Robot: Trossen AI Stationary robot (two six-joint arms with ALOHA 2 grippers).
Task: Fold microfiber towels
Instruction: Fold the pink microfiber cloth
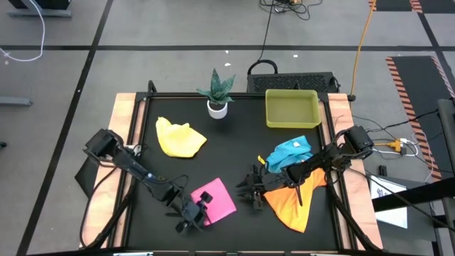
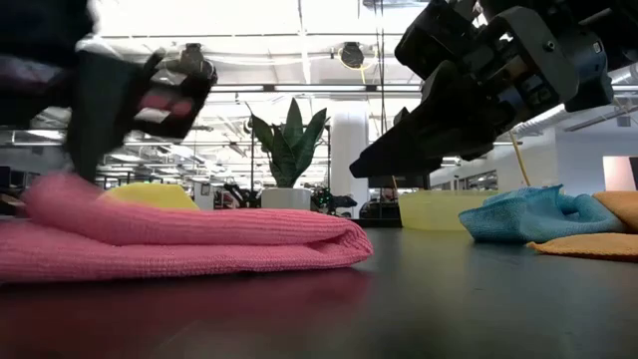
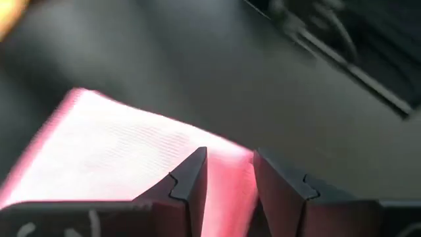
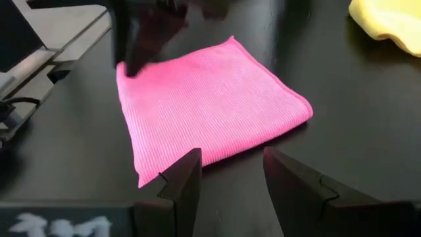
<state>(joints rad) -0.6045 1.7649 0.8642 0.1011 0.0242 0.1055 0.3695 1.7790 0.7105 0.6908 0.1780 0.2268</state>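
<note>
Left pincer [image 1: 193, 219]: fingers seen parted, set at the folded pink towel's [image 1: 215, 200] edge.
Right pincer [image 1: 251, 190]: fingers held apart, nothing gripped.

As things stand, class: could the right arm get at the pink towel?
Probably yes. The right gripper hangs open beside the pink towel, bare table between them; the left gripper sits at its far edge.

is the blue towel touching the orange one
Touching: the high view shows the blue towel lying directly against the orange towel, with no table visible between.
</note>
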